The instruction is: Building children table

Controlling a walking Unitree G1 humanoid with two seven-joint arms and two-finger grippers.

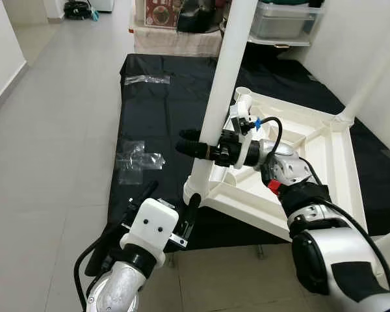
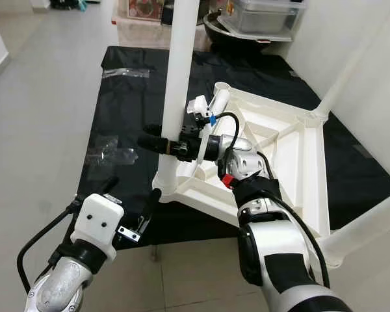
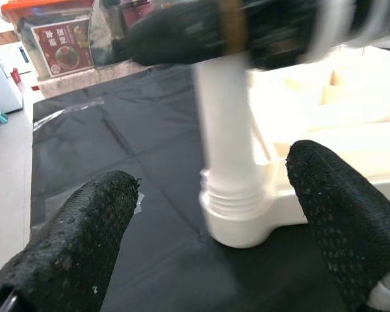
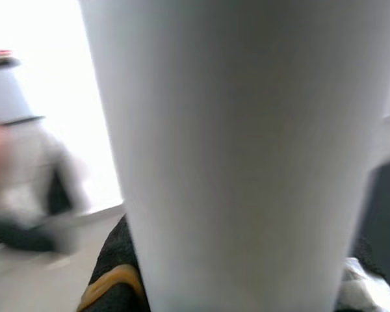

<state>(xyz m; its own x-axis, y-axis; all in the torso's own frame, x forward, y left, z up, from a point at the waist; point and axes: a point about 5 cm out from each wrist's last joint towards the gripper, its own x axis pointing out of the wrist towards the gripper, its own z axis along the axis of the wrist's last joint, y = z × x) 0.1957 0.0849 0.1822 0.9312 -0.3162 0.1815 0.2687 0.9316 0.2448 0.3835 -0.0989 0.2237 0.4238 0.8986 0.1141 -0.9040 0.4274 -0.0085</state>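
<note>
White tabletop [image 1: 331,156] carries three legs; right pincer [image 1: 205,148] clasps one leg [image 1: 224,78].

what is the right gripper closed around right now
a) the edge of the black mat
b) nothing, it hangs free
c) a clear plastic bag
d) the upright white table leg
d, the right gripper has its black fingers on either side of the upright white table leg, which stands in a corner socket of the upside-down tabletop.

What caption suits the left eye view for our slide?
Right hand grips a white table leg standing in the upturned tabletop; left hand waits open below.
</note>
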